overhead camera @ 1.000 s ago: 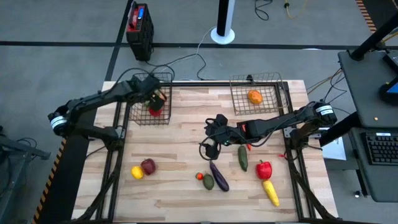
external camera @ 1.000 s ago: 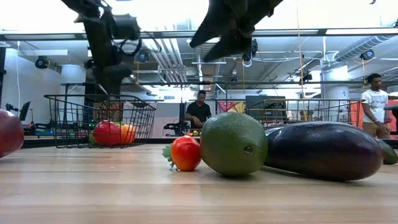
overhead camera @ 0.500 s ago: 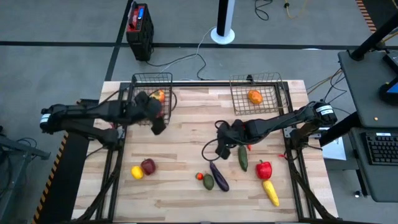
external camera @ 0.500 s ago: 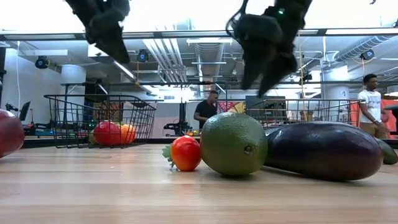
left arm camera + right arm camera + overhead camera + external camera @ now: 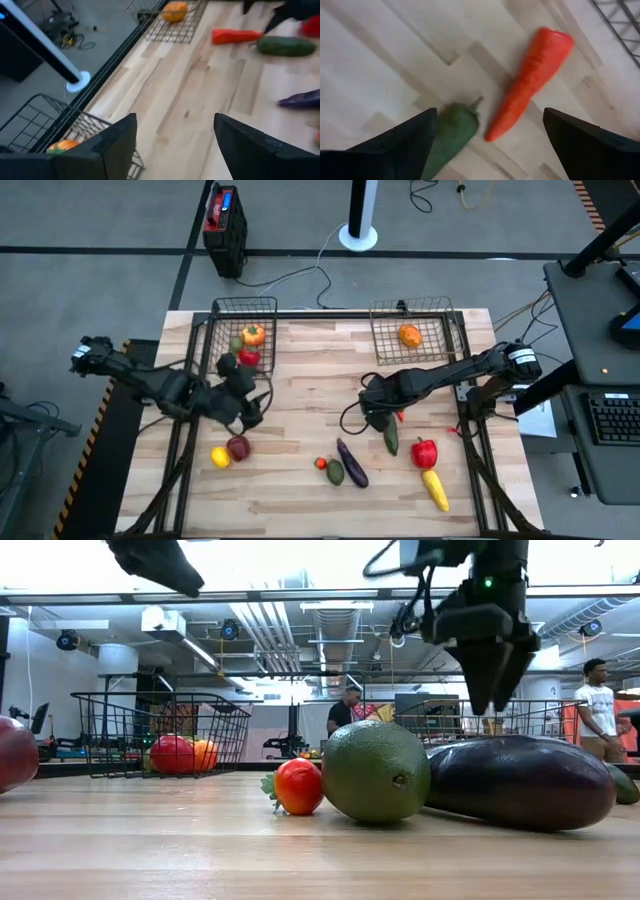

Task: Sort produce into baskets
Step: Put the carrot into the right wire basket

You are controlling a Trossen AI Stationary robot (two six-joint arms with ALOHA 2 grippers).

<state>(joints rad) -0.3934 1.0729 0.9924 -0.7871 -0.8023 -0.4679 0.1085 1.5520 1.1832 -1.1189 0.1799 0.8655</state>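
I have the right end effector (image 5: 374, 414) hovering right of centre in the high view, fingers spread wide and holding nothing. Through its wrist camera the carrot (image 5: 530, 82) sits squarely between the two fingers, with the green cucumber (image 5: 451, 134) just beside the carrot's thin tip, close enough that I cannot tell whether they touch. The carrot's long axis runs diagonally across the gap, thick end pointing toward the wire of the right basket (image 5: 385, 345). In my judgement the next move hinges on that: I would drop straight down and close across the carrot's thick half, away from the cucumber.

The right arm is plainly the nearer one. The right basket, at the upper right of the table (image 5: 300, 370), already holds an orange (image 5: 409, 335), and the boards between it and the end effector are bare.

My left end effector (image 5: 247, 400) is left of centre, fingers parted and empty, just above the dark red apple (image 5: 239, 447) and lemon (image 5: 220, 457) at lower left. The left basket (image 5: 228, 309) behind it holds an orange pepper, a red item and a small green one.

The eggplant (image 5: 352, 463) lies lower centre, well apart from the carrot.
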